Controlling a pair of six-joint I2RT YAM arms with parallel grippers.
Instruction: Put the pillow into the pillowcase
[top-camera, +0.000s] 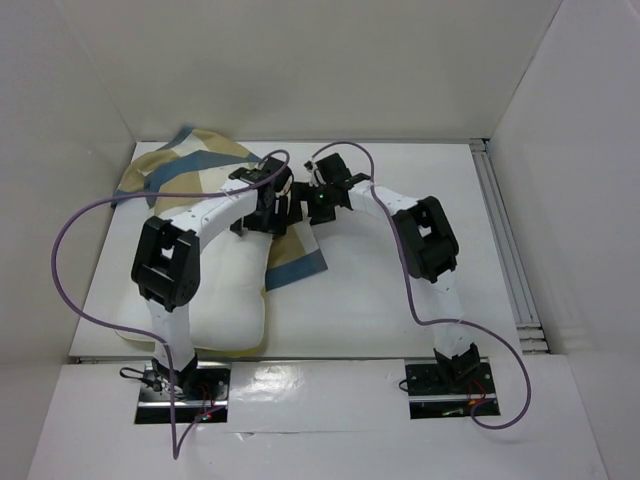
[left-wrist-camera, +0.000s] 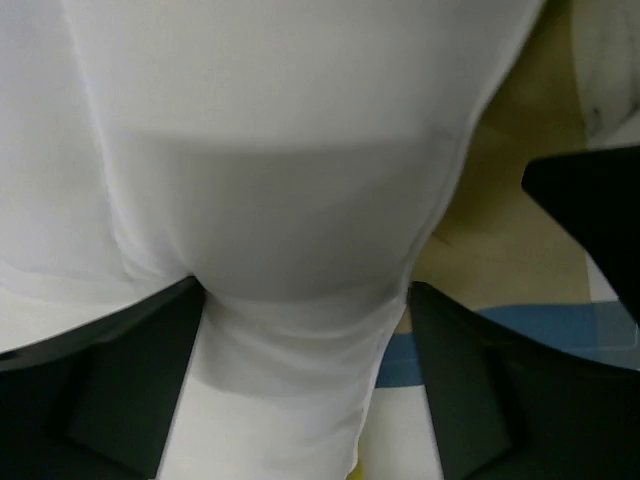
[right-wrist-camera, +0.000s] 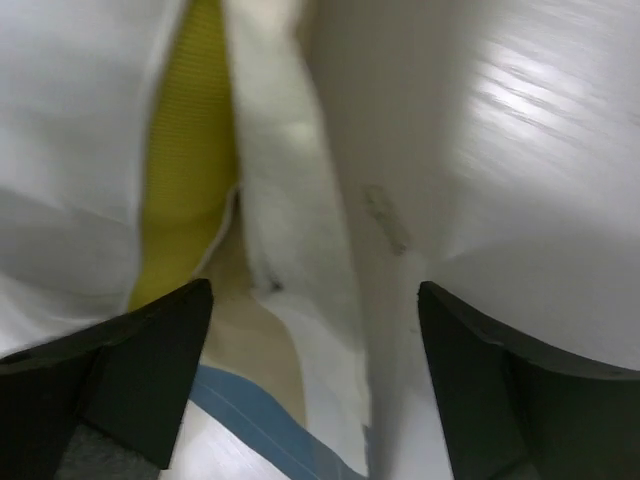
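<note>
White tabletop (top-camera: 380, 300) is bearing the pillow (top-camera: 230, 300), sitting only partly inside the pillowcase (top-camera: 190, 160); left gripper (left-wrist-camera: 305, 290) and right gripper (right-wrist-camera: 315, 290) are gaping wide.

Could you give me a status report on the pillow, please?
Both open: left tool straddling pillow, right tool by yellow edge band. Near half bare; pillowcase bunched at far end. Left arm overhangs pillow.

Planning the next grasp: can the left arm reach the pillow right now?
Probably yes: the left gripper is open right against the pillow, whose white fabric bulges between its jaws.
</note>
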